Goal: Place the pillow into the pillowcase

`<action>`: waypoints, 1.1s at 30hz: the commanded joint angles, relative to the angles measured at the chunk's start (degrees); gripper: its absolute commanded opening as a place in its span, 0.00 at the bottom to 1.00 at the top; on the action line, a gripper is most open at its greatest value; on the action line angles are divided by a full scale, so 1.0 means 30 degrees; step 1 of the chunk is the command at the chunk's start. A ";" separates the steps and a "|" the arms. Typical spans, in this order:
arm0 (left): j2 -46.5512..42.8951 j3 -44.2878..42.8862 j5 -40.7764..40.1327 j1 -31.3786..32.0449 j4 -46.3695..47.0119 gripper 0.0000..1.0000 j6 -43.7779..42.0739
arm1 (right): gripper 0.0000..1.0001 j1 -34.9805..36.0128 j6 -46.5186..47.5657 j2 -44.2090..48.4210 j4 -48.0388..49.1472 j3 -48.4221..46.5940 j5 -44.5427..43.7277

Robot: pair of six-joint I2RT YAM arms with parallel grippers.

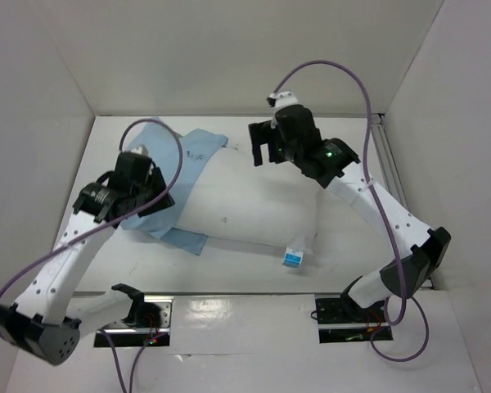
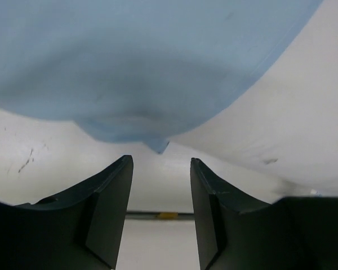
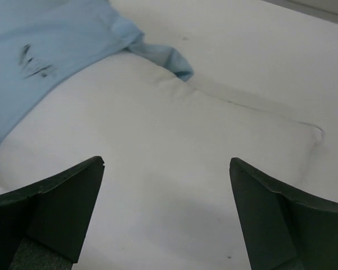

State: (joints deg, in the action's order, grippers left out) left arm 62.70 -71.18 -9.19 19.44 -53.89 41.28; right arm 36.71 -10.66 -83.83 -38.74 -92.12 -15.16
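The plump white pillow (image 1: 254,205) is laid across the desk (image 1: 229,274), its left end partly covered by the thin, wrinkled pale-blue pillowcase (image 1: 198,147) (a small blue label (image 1: 293,259) is seen at the near edge). The left hand (image 2: 160,163) is parted, empty, by a limp cloth corner. The right hand (image 3: 166,163) is spread wide over the pillow, gripping nothing.
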 commanded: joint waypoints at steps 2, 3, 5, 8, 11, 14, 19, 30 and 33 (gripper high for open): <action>-0.3374 0.3120 -0.0306 0.0490 -0.0931 0.56 0.3400 | 1.00 0.3339 0.1999 -0.1614 -0.1705 -0.1111 0.0601; -0.3814 0.3536 -0.0770 0.0753 -0.1949 0.53 0.4163 | 1.00 0.3930 0.1999 -0.2022 -0.1705 -0.0879 0.0048; -0.4666 0.4995 -0.1967 0.1135 -0.2717 0.48 0.5975 | 1.00 0.4868 0.1999 -0.2288 -0.1473 -0.0381 0.0043; -0.4641 0.6784 -0.2911 0.1749 -0.4007 0.53 0.8523 | 1.00 0.5049 0.1620 -0.2290 -0.0682 0.0237 0.0304; -0.4144 0.7525 -0.3145 0.2277 -0.3219 0.64 0.9583 | 1.00 0.5049 0.1618 -0.2290 -0.0125 0.0647 0.0307; -0.3497 0.8254 -0.3907 0.2484 -0.1647 0.75 1.0643 | 1.00 0.5049 0.1618 -0.2290 -0.0355 0.0647 0.0570; -0.3321 1.1300 -0.4348 0.1755 0.2870 0.79 1.0468 | 1.00 0.5049 0.1618 -0.2058 -0.1205 0.0823 0.0131; -0.1156 1.5464 -0.4993 0.0202 1.2502 0.76 0.8184 | 1.00 0.4668 0.1267 -0.1470 -0.1471 0.1379 -0.0309; -0.0247 1.6019 -0.5167 -0.0267 1.4266 0.77 0.7481 | 1.00 0.4668 0.1267 -0.1470 -0.1908 0.1379 -0.0541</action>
State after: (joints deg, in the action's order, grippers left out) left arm 59.83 -24.84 -23.38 20.10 -22.04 66.76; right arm 50.96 -6.52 -90.67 -42.22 -88.01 -15.09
